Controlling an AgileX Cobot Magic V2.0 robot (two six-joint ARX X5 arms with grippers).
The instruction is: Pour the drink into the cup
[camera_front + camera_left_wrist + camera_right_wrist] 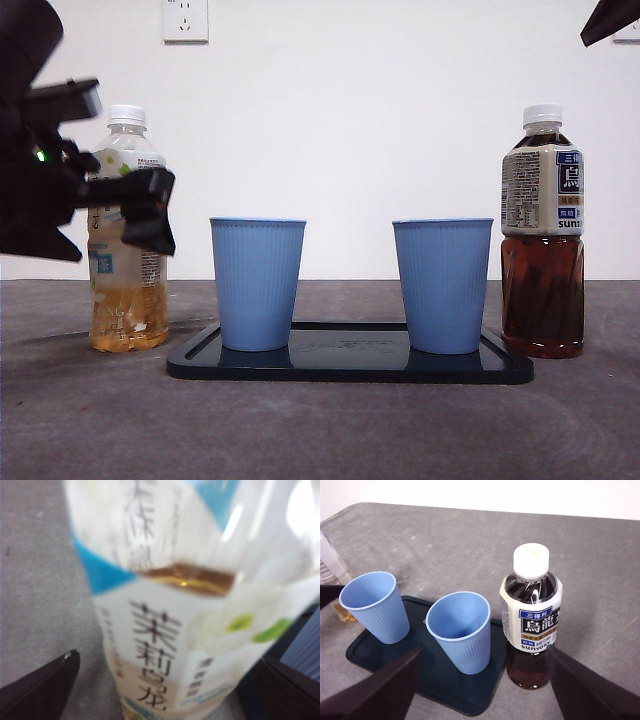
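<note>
Bench: a grey, matte, faintly mottled surface [320, 430] is filling the lower part of the front view and carrying everything.
Tray: a flat, glossy black rectangle with rounded corners and a low rim [350, 372] is lying at lower centre of the front view.
Cups: two light-blue, ribbed, tapered cups are standing upright on the tray – one left of centre [257, 284], one right of centre [442, 285]; both are looking empty from above in the right wrist view.
Pale tea bottle: a clear plastic bottle with a white cap [126, 240] is standing upright on the bench at the left of the front view, just off the tray; amber liquid is filling only its lower part. Its white-and-blue label is showing dark characters and a white flower with green spots, blurred in the left wrist view.
Dark tea bottle: a white-capped bottle of dark brown drink [542, 232] is standing at the right of the front view, beside the tray's end. Its label is reading "SUNTORY" under white characters on a dark blue band.
Left claw: [140, 210] is reaching in from the left edge at label height, its jaws spread wide on either side of the pale tea bottle – not closed on it.
Right claw: [485, 680] is hanging above the dark tea bottle and the nearer cup, jaws wide apart and holding nothing.
Wall: plain white, with a white socket plate [185, 20] at upper left.
</note>
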